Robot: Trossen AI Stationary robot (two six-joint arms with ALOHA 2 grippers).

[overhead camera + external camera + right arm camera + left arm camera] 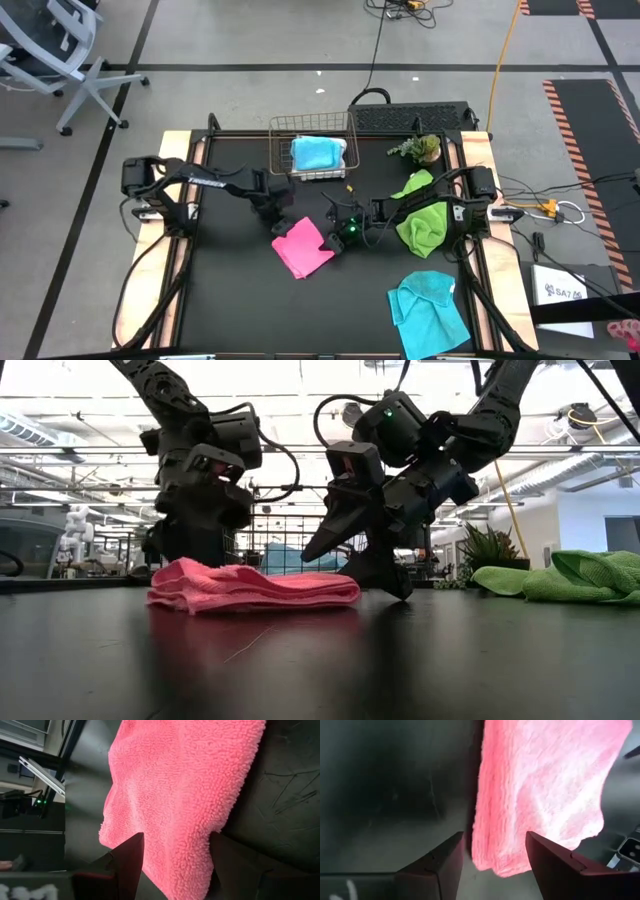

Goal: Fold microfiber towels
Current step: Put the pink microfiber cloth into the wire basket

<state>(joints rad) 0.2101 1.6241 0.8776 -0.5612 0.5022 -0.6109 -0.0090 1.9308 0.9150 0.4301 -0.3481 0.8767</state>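
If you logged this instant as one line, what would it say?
left gripper: open, at pink towel | right gripper: open, opposite edge | pink towel: folded, on table

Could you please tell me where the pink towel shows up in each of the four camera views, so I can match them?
High view: the pink towel lies folded at the table's centre, between both grippers.
Low view: it lies flat on the table, left of centre.
Left wrist view: it fills the upper right, ahead of the open fingers.
Right wrist view: it fills the centre.
Shared landmark: the black tabletop beneath it.
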